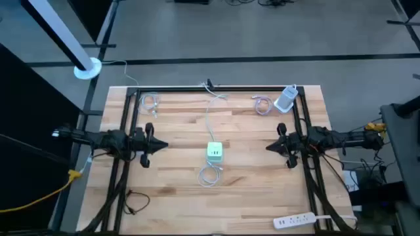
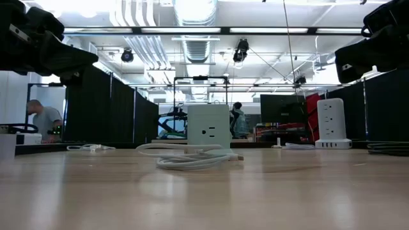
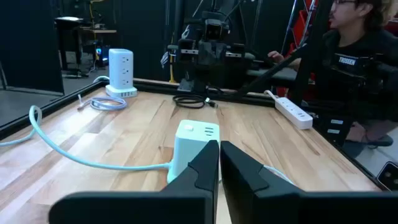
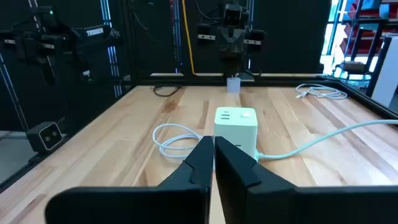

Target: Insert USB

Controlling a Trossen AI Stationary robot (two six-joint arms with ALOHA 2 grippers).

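Observation:
A pale green and white power cube (image 1: 215,152) stands on the table's middle, and its cord (image 1: 210,115) runs to the far edge. Just nearer than the cube, a coiled white USB cable (image 1: 210,174) lies flat on the wood. It also shows in the low view as a coil (image 2: 192,158) before the cube (image 2: 209,128). My left gripper (image 1: 164,145) hovers shut to the left of the cube, pointing at it. My right gripper (image 1: 269,147) hovers shut to the cube's right, also pointing at it. The wrist views show the shut left fingers (image 3: 219,165) and right fingers (image 4: 213,158) with nothing between them.
A white power tower (image 1: 287,98) and a lilac cable coil (image 1: 263,105) sit at the far right. Another cable coil (image 1: 149,103) lies at the far left. A white power strip (image 1: 298,221) is at the near right and a black cable (image 1: 134,202) at the near left. A person (image 3: 360,56) sits beyond the table's near edge.

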